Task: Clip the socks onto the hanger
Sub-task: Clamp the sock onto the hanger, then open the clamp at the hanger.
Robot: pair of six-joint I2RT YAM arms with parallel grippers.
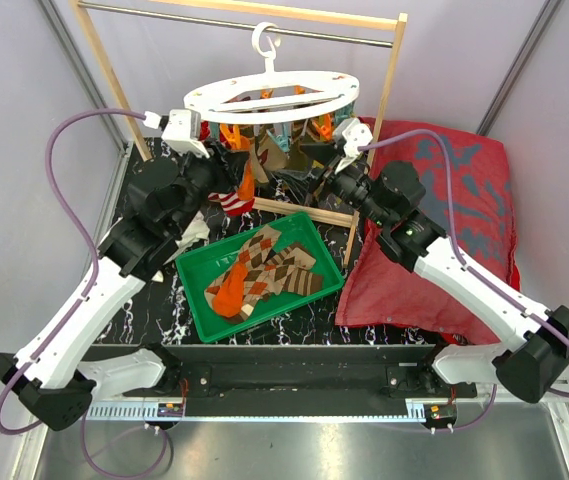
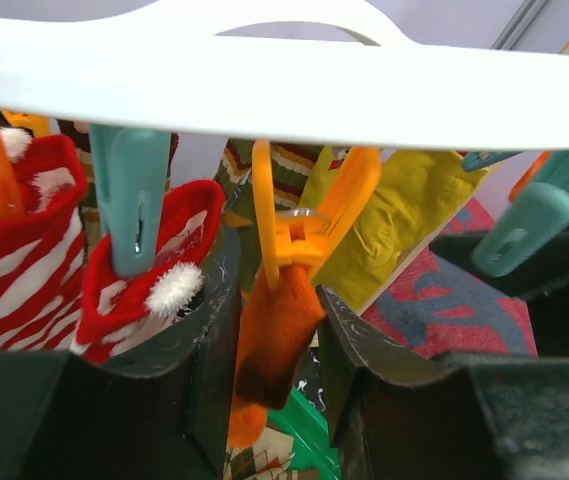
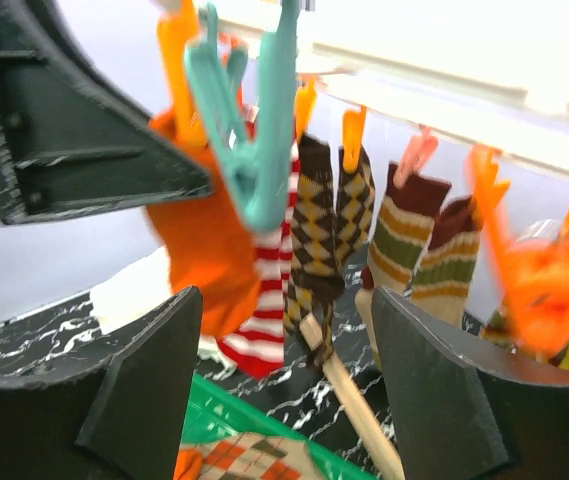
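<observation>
Because a clip [image 2: 299, 240] on the hanger [image 2: 264, 85] bears the orange sock [image 2: 279, 325], we hold the left tool [image 2: 272, 295] narrowly parted around it, the right tool [image 3: 284, 300] wide.

The black marbled table [image 1: 299, 320] carries a green tray [image 1: 195, 300], red cushion [image 1: 444, 200] and wooden rack [image 1: 388, 80].

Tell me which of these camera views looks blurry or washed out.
Right wrist view: blurred in places, the orange clips at right smeared, the hanger ring blown out to flat white. Left wrist view: sharp on the orange sock and its clip, though the ring is overexposed there too. Top external view: crisp and evenly lit.
</observation>
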